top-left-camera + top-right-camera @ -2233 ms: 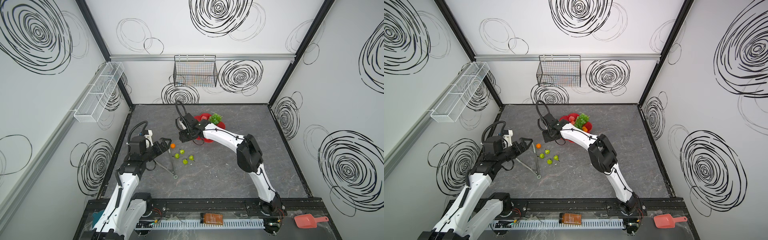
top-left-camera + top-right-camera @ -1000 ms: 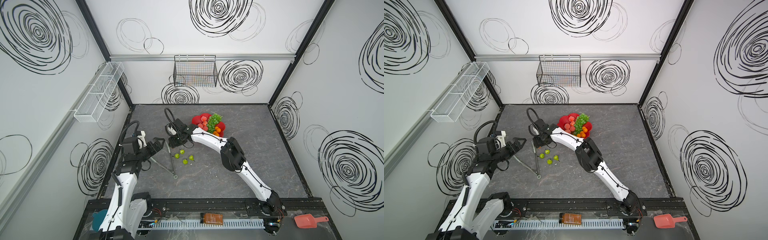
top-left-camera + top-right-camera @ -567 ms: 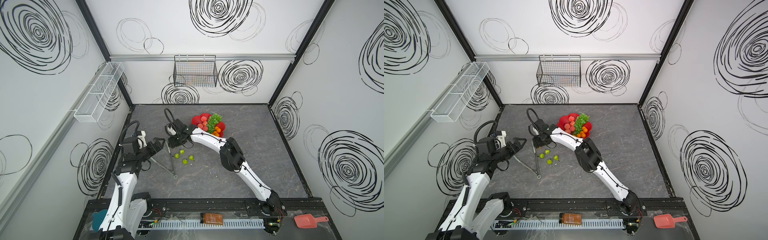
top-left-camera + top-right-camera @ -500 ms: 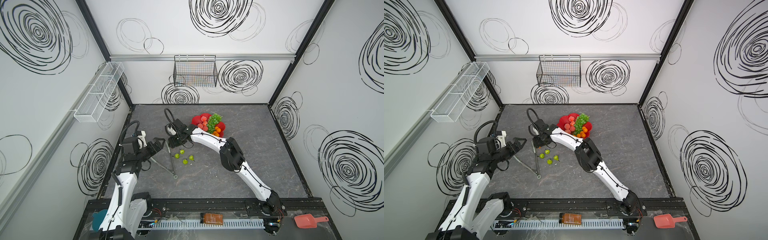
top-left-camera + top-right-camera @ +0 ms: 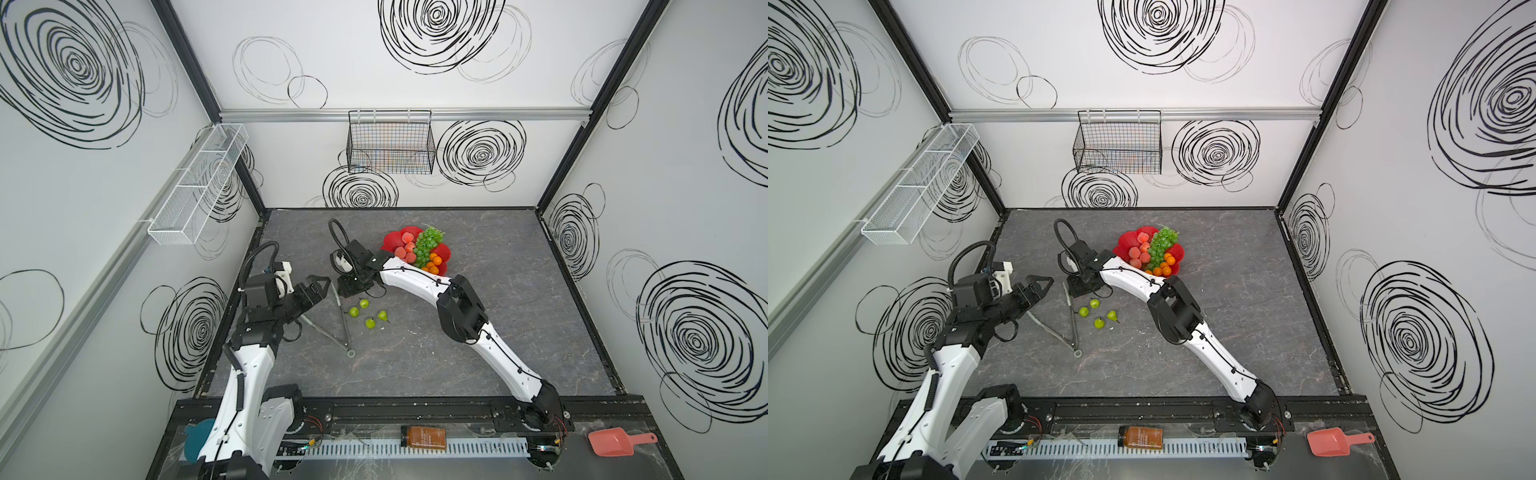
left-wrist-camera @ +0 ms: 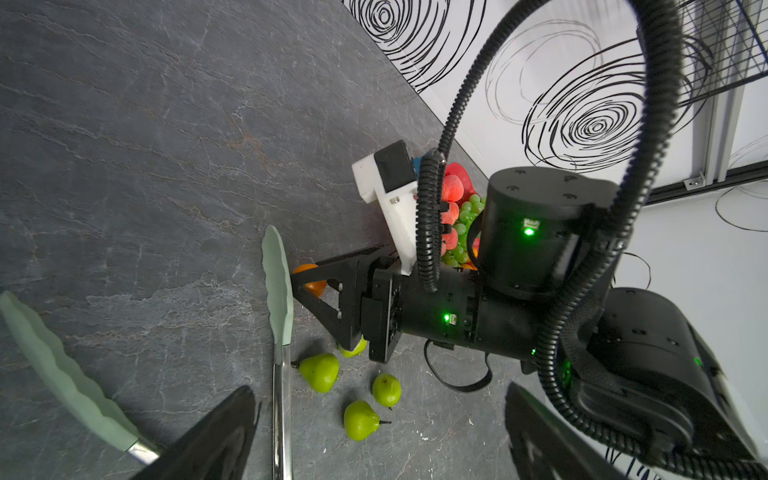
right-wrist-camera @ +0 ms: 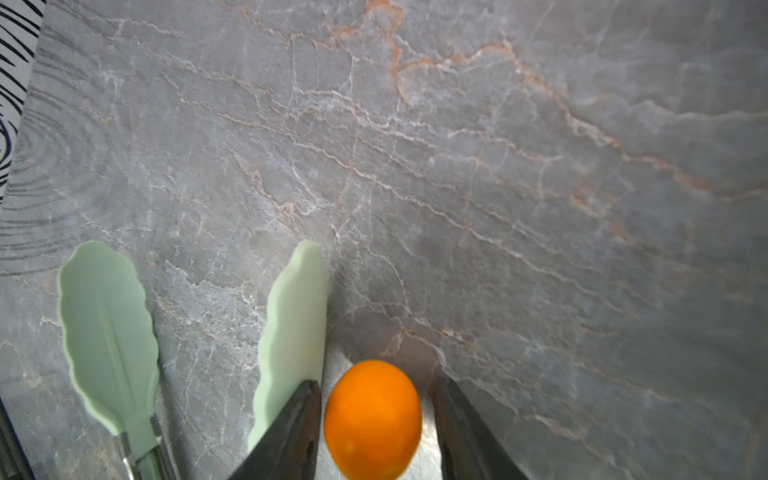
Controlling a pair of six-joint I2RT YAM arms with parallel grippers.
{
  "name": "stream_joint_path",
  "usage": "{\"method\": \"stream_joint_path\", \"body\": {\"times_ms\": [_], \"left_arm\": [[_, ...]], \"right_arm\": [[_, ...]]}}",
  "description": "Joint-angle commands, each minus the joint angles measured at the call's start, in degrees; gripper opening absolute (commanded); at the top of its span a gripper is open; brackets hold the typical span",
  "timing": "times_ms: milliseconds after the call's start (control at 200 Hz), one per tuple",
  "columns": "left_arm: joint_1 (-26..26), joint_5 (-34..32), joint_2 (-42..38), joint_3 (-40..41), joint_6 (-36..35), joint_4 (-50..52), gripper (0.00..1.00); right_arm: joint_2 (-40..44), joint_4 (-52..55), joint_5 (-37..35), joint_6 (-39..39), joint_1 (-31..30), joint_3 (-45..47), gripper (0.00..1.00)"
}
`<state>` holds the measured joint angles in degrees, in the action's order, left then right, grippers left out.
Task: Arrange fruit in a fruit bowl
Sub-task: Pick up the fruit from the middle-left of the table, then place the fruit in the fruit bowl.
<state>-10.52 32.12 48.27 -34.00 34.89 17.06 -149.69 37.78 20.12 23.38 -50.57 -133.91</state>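
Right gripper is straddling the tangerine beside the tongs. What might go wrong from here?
1. The tangerine is round and sits loosely between the right gripper's open jaws. An off-centre close may squirt it away.
2. The tongs lie with one green tip against a finger, so they may get nudged or dragged.
3. The fruit bowl is already heaped around the grapes. Another fruit may roll out.
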Motion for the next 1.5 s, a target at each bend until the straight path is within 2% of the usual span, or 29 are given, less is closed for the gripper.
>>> {"method": "stream_joint_path", "body": {"times_ms": [0, 380, 620, 911, 1141, 1491], "left_arm": [[-0.55, 0.67, -0.37, 0.50, -0.96, -0.36, 0.96], [-0.55, 0.66, -0.37, 0.42, -1.06, -0.12, 0.96], [1.11, 1.41, -1.30, -0.08, -1.13, -0.27, 0.96], [12.66, -4.13, -2.59, -1.70, -0.11, -1.25, 0.96], [23.08, -9.94, -0.91, -2.39, 0.68, -3.72, 0.96], [31.74, -13.89, 1.79, -2.39, 2.26, -7.53, 0.96]], "right_arm": [[-1.48, -0.25, -0.02, 0.09, -0.41, -1.33, 0.48], [-1.25, 0.45, -0.45, 0.18, -0.41, -1.07, 0.40], [2.49, 1.32, -0.55, 0.21, 0.04, -0.57, 0.39], [13.33, 3.44, -1.91, 1.06, 2.14, 7.73, 0.38], [25.87, -1.82, -3.67, 1.30, 3.43, 24.37, 0.38], [41.60, -6.09, -4.47, 2.29, 8.32, 42.39, 0.38]]}}
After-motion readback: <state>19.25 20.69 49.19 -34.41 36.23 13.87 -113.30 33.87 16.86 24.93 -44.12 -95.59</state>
